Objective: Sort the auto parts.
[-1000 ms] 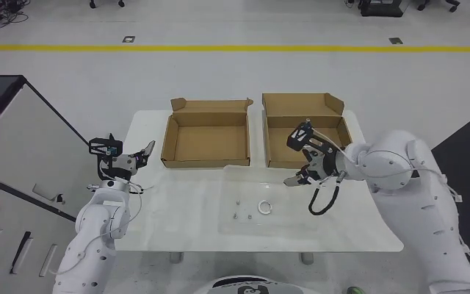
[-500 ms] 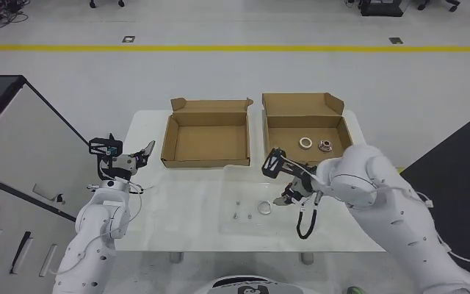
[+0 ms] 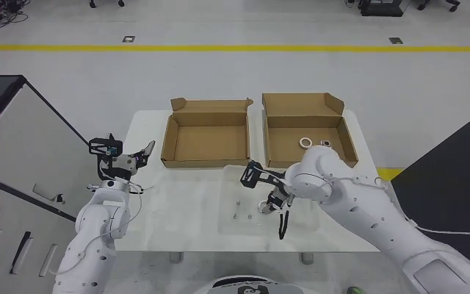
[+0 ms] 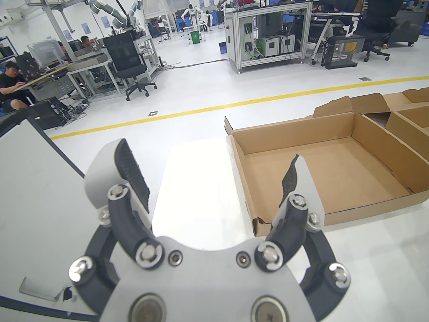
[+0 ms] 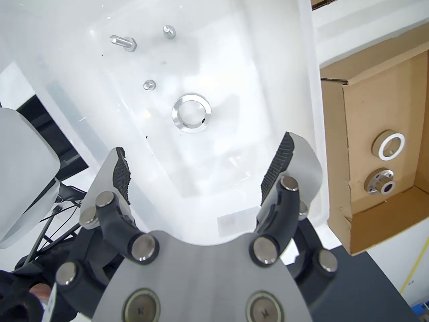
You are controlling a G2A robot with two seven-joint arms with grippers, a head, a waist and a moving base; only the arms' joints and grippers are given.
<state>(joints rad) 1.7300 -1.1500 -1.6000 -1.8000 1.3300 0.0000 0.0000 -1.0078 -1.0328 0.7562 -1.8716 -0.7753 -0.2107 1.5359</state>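
White desk (image 3: 183, 213) carrying two open cardboard boxes side by side along its far edge. The left box (image 3: 206, 163) lies just ahead of the left pincer (image 4: 207, 154) and slightly to its side, and its floor is bare. The right box (image 3: 283, 140) stands off to one side of the right pincer (image 5: 204, 149), beyond the rim of the clear tray (image 5: 234, 68) over which that pincer hangs. Left pincer: raised at the desk's end, fingers spread apart, nothing between them. Right pincer: pointed down at the tray, fingers likewise spread wide and holding nothing. A metal ring (image 5: 191, 113) lies flat on the tray floor just ahead of the right pincer's fingertips, roughly on the line between them, untouched. In the right box, beside that pincer, a white-faced ring (image 5: 388, 144) and a flanged hub (image 5: 380, 181) sit close together near one wall. Beyond the metal ring, farther from the right pincer, lie a hex bolt (image 5: 124, 42) and two small studs (image 5: 148, 85), all apart from one another.
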